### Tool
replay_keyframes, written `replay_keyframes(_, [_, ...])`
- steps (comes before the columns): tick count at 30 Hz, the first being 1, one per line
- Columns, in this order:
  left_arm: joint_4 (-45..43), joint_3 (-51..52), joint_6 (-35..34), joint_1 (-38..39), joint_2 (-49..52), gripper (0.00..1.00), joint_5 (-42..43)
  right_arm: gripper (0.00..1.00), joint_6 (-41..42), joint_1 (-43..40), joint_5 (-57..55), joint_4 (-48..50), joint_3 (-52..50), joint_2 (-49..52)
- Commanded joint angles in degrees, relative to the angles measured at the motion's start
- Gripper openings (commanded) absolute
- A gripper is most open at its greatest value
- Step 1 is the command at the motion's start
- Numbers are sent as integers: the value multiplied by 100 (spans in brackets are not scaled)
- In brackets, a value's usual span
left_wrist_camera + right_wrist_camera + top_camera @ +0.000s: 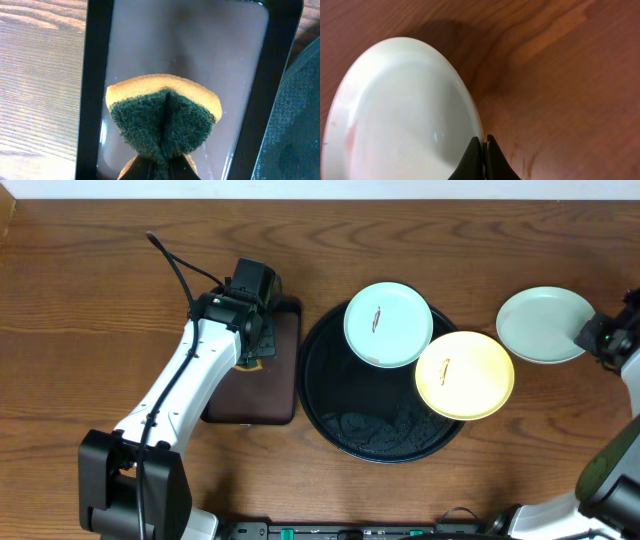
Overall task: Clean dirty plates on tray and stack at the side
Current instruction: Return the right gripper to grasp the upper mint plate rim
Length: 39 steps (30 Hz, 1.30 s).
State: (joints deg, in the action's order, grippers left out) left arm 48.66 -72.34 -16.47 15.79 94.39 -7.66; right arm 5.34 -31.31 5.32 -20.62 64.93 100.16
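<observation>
State of left gripper (160, 169): closed tight on a folded sponge (162, 120), green scouring face outward, yellow layer behind; position above the brown rectangular tray (250, 405), left of centre in the overhead view. State of right gripper (484, 150): closed narrow on the right rim of the pale green plate (540, 325), at the upper right of the overhead frame, over bare tabletop (100, 280), outside the black tray (370, 415); contact between plate and tabletop not determinable. Centre of frame: black tray, raised rim, with the mint plate (388, 325) overlapping its upper rim and the yellow plate (465, 375) overlapping its right rim, the two just beside each other. Small dark smear at the centre of each.
</observation>
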Motion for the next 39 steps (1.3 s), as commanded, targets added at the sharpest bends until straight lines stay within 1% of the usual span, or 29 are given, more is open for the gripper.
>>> replay_keyframes(1, [15, 61, 11, -13, -7, 8, -28, 1, -234, -11, 160, 240, 59, 188])
replay_keyframes(5, [15, 61, 11, -13, -7, 8, -28, 1, -396, -11, 136, 345, 59, 352])
replay_keyframes(6, [15, 61, 11, -13, -7, 8, -28, 4, -396, -11, 125, 343, 59, 367])
replay_keyframes(8, [13, 61, 11, -13, -7, 8, -28, 24, -481, -11, 140, 269, 72, 356])
replay_keyframes(9, [13, 61, 11, -13, -7, 8, -28, 31, -535, -11, 201, 199, 105, 337])
replay_keyframes(12, [13, 61, 11, -13, -7, 8, -28, 35, -634, 46, 542, -310, 472, 275])
replay_keyframes(17, [0, 61, 11, -13, -7, 8, -28, 38, -931, 549, 1215, -1998, 1847, 249])
replay_keyframes(18, [-11, 61, 9, -13, -7, 8, -28, 38, -933, 774, 1233, -2367, 2175, 249])
replay_keyframes(21, [-28, 61, 11, -13, -7, 8, -28, 39, -977, 1453, 1207, -2957, 2728, 249])
replay_keyframes(24, [-26, 61, 11, -13, -7, 8, -31, 40, -960, 2127, 1069, -3040, 2778, 256])
replay_keyframes(26, [-28, 61, 13, -13, -7, 8, -31, 40, -752, 2553, 787, -3040, 2704, 337])
replay_keyframes(28, [-33, 61, 13, -13, -7, 8, -33, 40, -710, 2944, 627, -3005, 2588, 457])
replay_keyframes(31, [-26, 61, 11, -13, -7, 8, -31, 40, -708, 3471, 380, -2686, 2332, 680])
replay_keyframes(34, [-24, 61, 11, -13, -7, 8, -28, 40, -614, 3880, -52, -2312, 2140, 994])
replay_keyframes(39, [-2, 61, 11, -13, -7, 8, -28, 38, -448, 4207, -540, -2068, 2120, 1506])
